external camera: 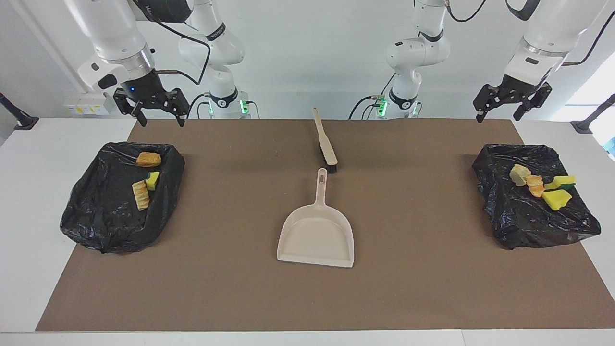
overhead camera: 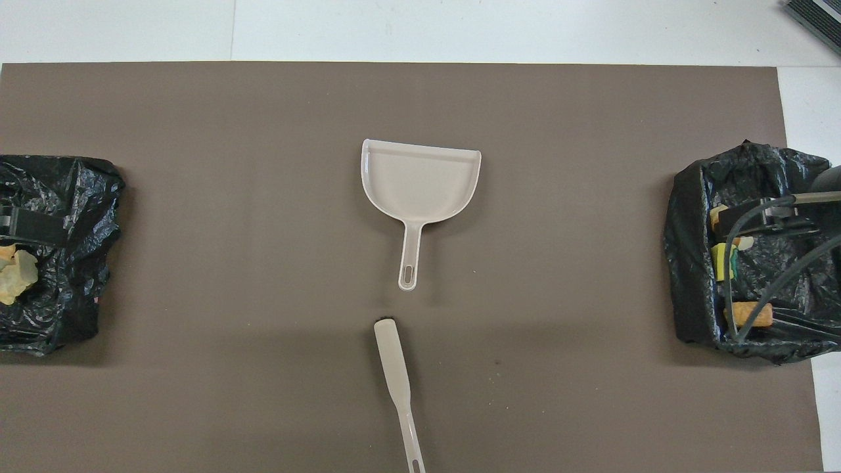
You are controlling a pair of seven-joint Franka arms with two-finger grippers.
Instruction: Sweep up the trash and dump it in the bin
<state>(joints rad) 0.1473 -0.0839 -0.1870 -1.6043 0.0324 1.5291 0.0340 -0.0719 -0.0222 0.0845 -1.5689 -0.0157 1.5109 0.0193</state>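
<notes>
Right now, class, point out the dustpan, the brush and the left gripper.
dustpan (external camera: 317,238): facing view, on its flat pan.
brush (external camera: 327,153): facing view, on its beige back.
left gripper (external camera: 499,113): facing view, between its open fingertips.

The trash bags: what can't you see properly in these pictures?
- Overhead view: the bin bag at the left arm's end is cut off by the picture edge; only pale yellow lumps show.
- Overhead view: cables and the right gripper cover part of the trash in the other bin bag.
- Overhead view: the brush hides its own bristles, and its handle is cut off by the bottom edge.
- Facing view: neither bag's bottom shows.
</notes>
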